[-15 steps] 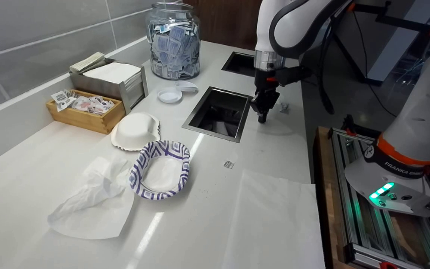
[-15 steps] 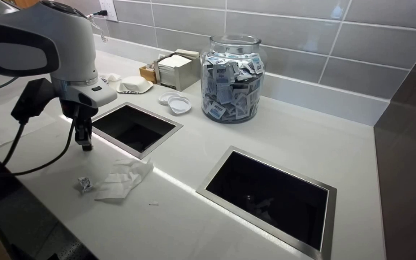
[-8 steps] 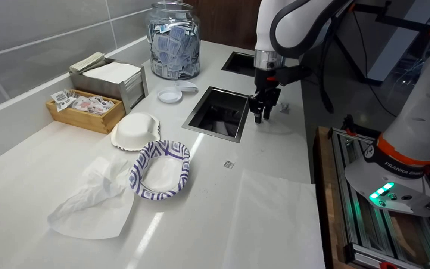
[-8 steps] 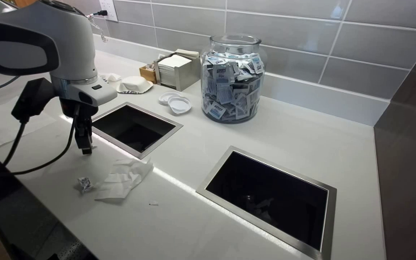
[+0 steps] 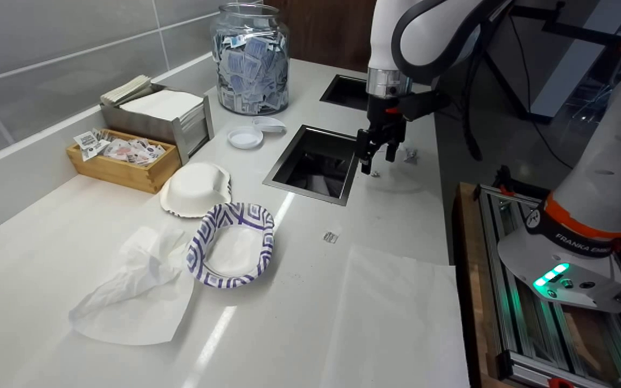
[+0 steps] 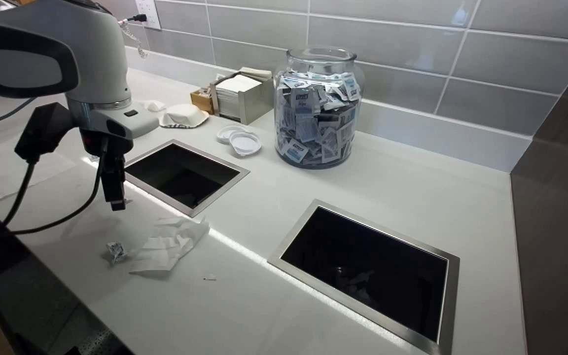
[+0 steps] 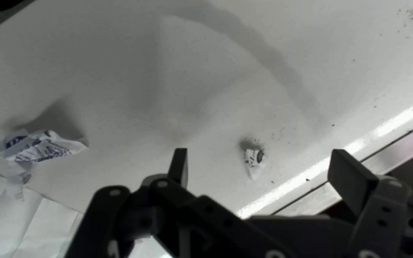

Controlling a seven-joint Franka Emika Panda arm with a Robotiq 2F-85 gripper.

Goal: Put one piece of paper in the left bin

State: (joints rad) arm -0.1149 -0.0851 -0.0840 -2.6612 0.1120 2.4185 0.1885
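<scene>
A small crumpled printed paper scrap (image 7: 254, 157) lies on the counter, framed in the wrist view by the spread fingers of my gripper (image 7: 259, 154). The gripper (image 5: 378, 166) is open and holds nothing. It hovers just over that scrap (image 5: 375, 174), beside the left bin (image 5: 305, 193), a dark opening with a metal rim, also visible in an exterior view as the left bin (image 6: 221, 194). Other paper lies about: a crumpled wrapper (image 6: 116, 251), a creased white napkin (image 6: 168, 249), a flat printed scrap (image 5: 330, 237) and a crumpled white sheet (image 5: 132, 293).
A second bin (image 6: 380, 314) is sunk farther along. Near the wall stand a glass jar (image 6: 317, 118) of packets, a napkin holder (image 5: 194, 126) and a wooden box (image 5: 127, 173). Paper bowls (image 5: 235, 250), lids (image 5: 246, 138) and a large flat sheet (image 5: 402, 318) lie on the counter.
My gripper was shut one second ago; its fingers have spread wide and it has risen slightly. The small scrap under it has come into sight in an exterior view.
</scene>
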